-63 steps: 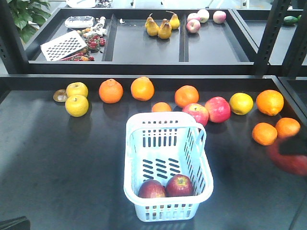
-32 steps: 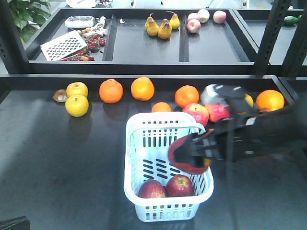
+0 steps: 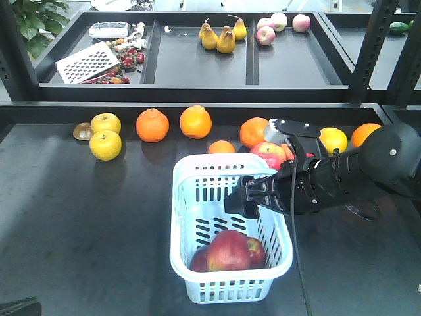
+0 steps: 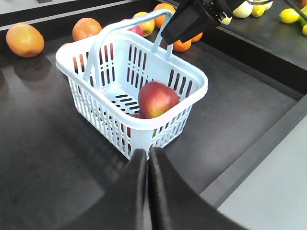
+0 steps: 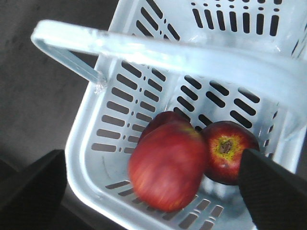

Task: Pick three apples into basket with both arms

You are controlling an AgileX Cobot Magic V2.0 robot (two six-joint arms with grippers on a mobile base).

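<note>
The pale blue basket [image 3: 179,224] stands mid-table with three dark red apples at its near end. The biggest apple [image 3: 227,250] lies blurred on top of the other two [image 3: 256,253] [image 3: 198,262]. My right gripper [image 3: 241,197] hovers open just above the basket's right side, holding nothing. In the right wrist view its fingers [image 5: 271,187] stand wide apart over the blurred apple [image 5: 168,165], a second apple [image 5: 225,151] and a half-hidden third [image 5: 160,120]. My left gripper [image 4: 146,155] is shut and empty, well away from the basket, at the table's front left.
Behind the basket runs a row of oranges [image 3: 195,121], yellow fruits [image 3: 105,145] and brighter pinkish apples [image 3: 268,155]. A raised shelf behind holds pears [image 3: 223,36], pale apples [image 3: 276,23] and a grater [image 3: 85,62]. The table's raised front lip [image 4: 249,163] lies close to the basket.
My right arm swung in from the right edge with an apple, reached over the basket and opened. That apple now lies on the two in the basket.
</note>
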